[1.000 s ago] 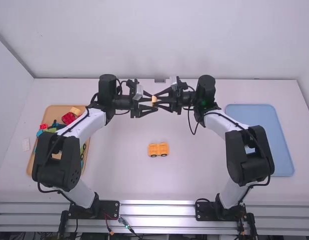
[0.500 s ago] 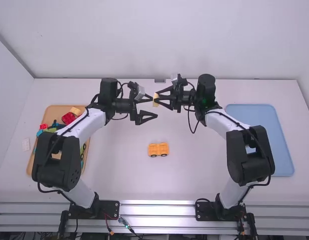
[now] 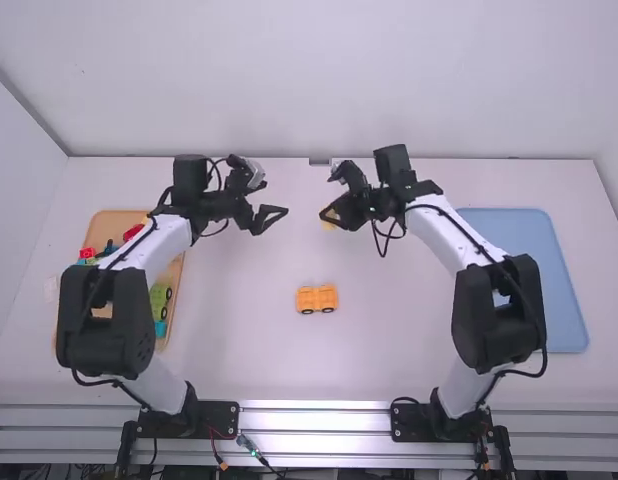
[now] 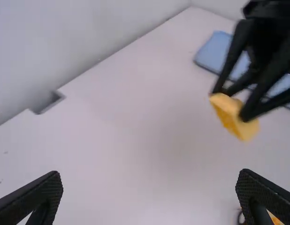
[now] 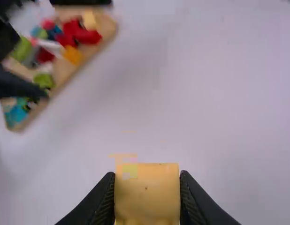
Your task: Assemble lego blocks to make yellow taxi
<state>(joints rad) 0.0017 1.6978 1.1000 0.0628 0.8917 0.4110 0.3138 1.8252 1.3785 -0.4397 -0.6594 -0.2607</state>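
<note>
Left hand [image 3: 275, 198] agape, right hand [image 3: 331, 215] clamped

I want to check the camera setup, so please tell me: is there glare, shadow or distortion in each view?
High view: bright glare on the metal rail; left wrist view: soft shadow on the table; right wrist view: square patches of distortion at one corner of the yellow block.

Red blocks [image 5: 88, 36] and green blocks [image 5: 43, 80] are sitting in a wooden tray [image 3: 114, 225] at left; a blue tray [image 3: 529, 225] is lying at right.

Orange car [image 3: 317, 299] on white table [image 3: 229, 350]
</note>
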